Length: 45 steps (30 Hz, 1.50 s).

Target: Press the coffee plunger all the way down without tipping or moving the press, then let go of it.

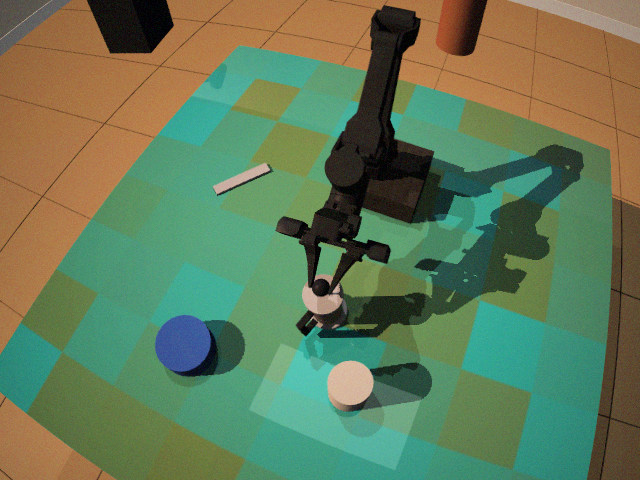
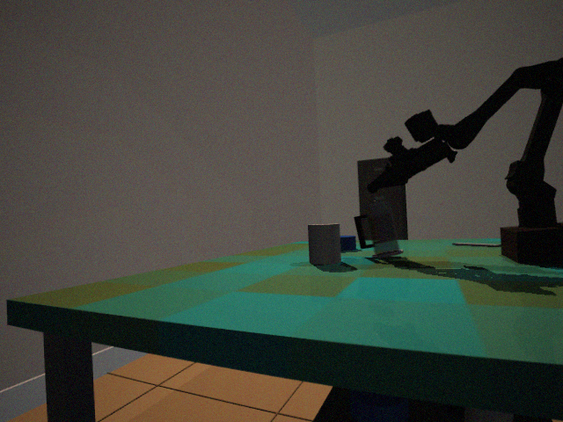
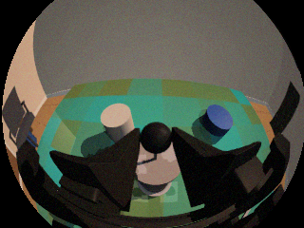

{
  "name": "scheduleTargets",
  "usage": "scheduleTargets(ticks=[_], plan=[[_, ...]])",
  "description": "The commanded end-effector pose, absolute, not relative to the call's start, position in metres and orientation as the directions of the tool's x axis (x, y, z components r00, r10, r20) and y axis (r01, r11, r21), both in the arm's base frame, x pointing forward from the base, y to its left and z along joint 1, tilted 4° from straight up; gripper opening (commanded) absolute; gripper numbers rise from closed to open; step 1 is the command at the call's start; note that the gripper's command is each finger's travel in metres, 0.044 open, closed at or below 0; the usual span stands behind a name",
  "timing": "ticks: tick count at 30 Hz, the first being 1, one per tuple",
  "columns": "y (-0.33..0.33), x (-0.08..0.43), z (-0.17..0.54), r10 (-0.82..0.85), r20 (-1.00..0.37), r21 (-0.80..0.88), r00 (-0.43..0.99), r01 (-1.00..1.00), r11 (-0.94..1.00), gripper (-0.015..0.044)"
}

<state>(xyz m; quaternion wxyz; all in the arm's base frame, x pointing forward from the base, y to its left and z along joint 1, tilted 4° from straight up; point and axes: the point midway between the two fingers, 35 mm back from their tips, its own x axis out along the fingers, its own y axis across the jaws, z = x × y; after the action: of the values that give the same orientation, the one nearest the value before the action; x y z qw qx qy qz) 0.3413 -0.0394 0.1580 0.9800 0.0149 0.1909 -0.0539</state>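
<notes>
While the arm reaches forward and down from its base, the following conditions apply:

Gripper [image 1: 324,283]: closed at a narrow setting on the plunger knob [image 1: 320,287]; one finger sits on each side of the black ball, as the wrist view confirms [image 3: 156,137].

Plunger knob: black sphere, positioned just above the pale lid of the coffee press [image 1: 324,305]. Top view shows knob and lid nearly overlapping; no rod length is discernible between them.

Coffee press: located on the table [image 1: 496,341] near its middle, in front of the arm base [image 1: 400,183]. A dark handle [image 1: 306,322] projects from its lower left side in the top view. In the exterior view the press [image 2: 383,236] appears tilted, with its bottom edge lifted on one side; the dim light prevents confirmation.

Blue cylinder [image 1: 184,343]: standing on the table, well apart from the press, to its left in the top view.

Beige cylinder [image 1: 349,384]: standing near the press, on a lighter square patch of the table surface.

Flat pale strip [image 1: 241,178]: lying on the table to the left of the arm base, well apart from the press.

Off-table items: black block [image 1: 130,23] and orange cylinder [image 1: 460,25] on the tiled floor.
</notes>
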Motion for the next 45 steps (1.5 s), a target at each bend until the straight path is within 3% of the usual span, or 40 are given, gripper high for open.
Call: scheduleTargets(ticks=[1,45], plan=[[-0.0393,0.341,0.1417,-0.098,-0.423,0.01,0.901,0.113,0.994,0.0121],[-0.0401,0.3501,0.1503,-0.098,-0.412,0.008,0.906,0.112,0.994,0.0121]])
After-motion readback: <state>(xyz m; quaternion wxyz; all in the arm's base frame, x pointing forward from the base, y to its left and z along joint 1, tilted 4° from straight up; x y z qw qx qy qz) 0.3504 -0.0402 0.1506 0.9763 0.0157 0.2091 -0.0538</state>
